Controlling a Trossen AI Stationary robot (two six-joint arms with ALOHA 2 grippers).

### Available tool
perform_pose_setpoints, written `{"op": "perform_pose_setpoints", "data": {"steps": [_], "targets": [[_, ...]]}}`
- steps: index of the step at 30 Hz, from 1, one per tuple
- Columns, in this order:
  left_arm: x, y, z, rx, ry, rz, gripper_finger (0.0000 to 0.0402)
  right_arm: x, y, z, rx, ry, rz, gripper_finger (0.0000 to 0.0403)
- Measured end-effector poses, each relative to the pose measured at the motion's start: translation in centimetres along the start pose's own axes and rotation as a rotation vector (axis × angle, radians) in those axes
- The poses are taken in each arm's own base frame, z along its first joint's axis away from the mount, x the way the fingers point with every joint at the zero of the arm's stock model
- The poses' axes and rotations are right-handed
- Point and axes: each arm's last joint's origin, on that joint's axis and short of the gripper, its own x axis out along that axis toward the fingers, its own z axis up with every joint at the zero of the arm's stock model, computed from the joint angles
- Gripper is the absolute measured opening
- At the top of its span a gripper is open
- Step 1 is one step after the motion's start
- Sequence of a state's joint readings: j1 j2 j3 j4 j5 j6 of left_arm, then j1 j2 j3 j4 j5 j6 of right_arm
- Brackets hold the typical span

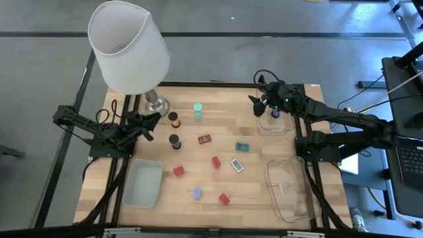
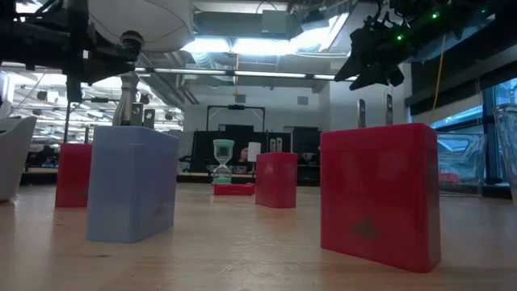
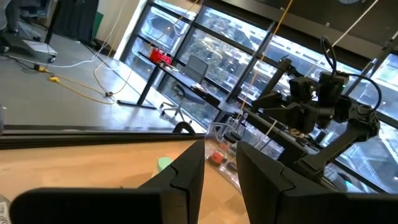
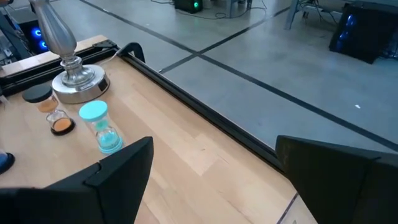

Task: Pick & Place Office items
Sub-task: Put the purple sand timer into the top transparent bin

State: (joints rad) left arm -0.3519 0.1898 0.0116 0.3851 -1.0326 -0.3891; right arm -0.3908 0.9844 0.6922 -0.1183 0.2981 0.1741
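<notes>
The office items lie scattered on the wooden table: a teal hourglass-like cylinder (image 1: 197,110) (image 4: 102,129), two dark-capped cylinders (image 1: 173,119) (image 1: 174,141), a flat red piece (image 1: 205,139), a flat teal piece (image 1: 242,147), a white piece (image 1: 236,165), red blocks (image 1: 215,162) (image 1: 178,171) (image 1: 224,198) and a blue block (image 1: 196,192). All stand or lie on the tabletop. My right gripper (image 1: 260,106) (image 4: 214,168) is open and empty, raised above the table's far right part (image 2: 373,56). My left gripper (image 1: 151,125) (image 3: 221,177) is partly open and empty near the lamp base, left of the dark cylinders.
A big white-shaded lamp (image 1: 129,46) stands on its metal base (image 1: 156,103) at the far left. A frosted tray (image 1: 142,182) sits near left, a large clear tray (image 1: 291,188) near right, and a small clear tray (image 1: 274,123) with a blue thing (image 1: 275,114) under the right gripper.
</notes>
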Motion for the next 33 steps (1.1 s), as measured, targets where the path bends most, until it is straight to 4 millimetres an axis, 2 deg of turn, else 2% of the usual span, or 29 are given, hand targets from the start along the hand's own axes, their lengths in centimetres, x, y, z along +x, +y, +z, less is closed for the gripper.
{"op": "perform_pose_setpoints", "data": {"steps": [12, 18, 23, 27, 33], "targets": [[0.00, 0.03, 0.09, 0.056, -0.011, 0.019, 0.0088, 0.00, -0.01, 0.00, 0.000, -0.001, -0.002, 0.0341], [-0.01, 0.19, 0.15, 0.063, -0.032, 0.075, 0.0088, 0.00, -0.19, 0.04, -0.001, -0.013, -0.066, 0.0341], [0.02, 0.12, 0.13, 0.167, -0.020, 0.047, 0.0091, -0.01, -0.24, 0.05, -0.002, -0.016, -0.083, 0.0341], [0.23, 0.22, 0.19, 0.217, -0.022, 0.040, 0.0113, -0.01, -0.24, 0.05, -0.002, -0.017, -0.085, 0.0341], [0.75, 0.35, 0.30, 0.246, -0.017, -0.031, 0.0173, -0.01, -0.24, 0.06, 0.026, -0.018, -0.085, 0.0341]]}}
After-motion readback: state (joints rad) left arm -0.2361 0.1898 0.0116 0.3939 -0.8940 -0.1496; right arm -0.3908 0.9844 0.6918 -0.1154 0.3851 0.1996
